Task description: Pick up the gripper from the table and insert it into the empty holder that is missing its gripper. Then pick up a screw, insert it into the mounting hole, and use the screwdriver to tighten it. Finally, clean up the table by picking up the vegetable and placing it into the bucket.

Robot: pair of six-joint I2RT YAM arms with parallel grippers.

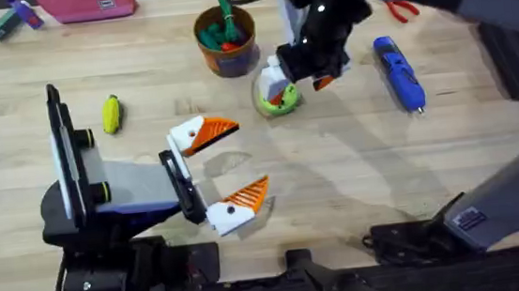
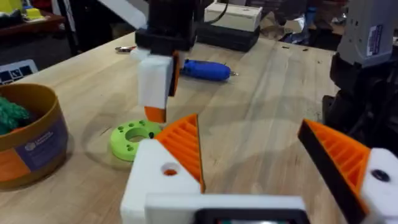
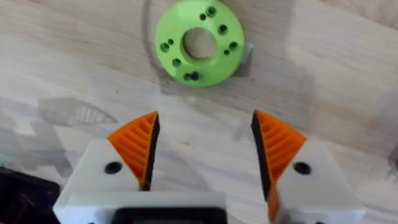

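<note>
My right gripper [image 1: 300, 87] hangs open just above a green ring [image 1: 279, 103] with small holes; in its wrist view the ring [image 3: 199, 42] lies beyond the spread orange pads [image 3: 140, 146]. My left gripper [image 1: 246, 156] stands open over bare wood, holding nothing. From the left wrist view, the right arm's white finger [image 2: 154, 81] hovers over the ring [image 2: 134, 138]. The blue screwdriver [image 1: 398, 72] lies to the right. The yellow vegetable [image 1: 112, 113] lies at the left. The bucket [image 1: 226, 40] holds green and red toys. The loose gripper and holder are out of view.
Red pliers [image 1: 403, 8] lie at the far right edge. A pink pouch [image 1: 87, 5] and small items [image 1: 13, 18] sit along the far left edge. There is free wood between the two grippers and in front of the screwdriver [image 2: 208, 70].
</note>
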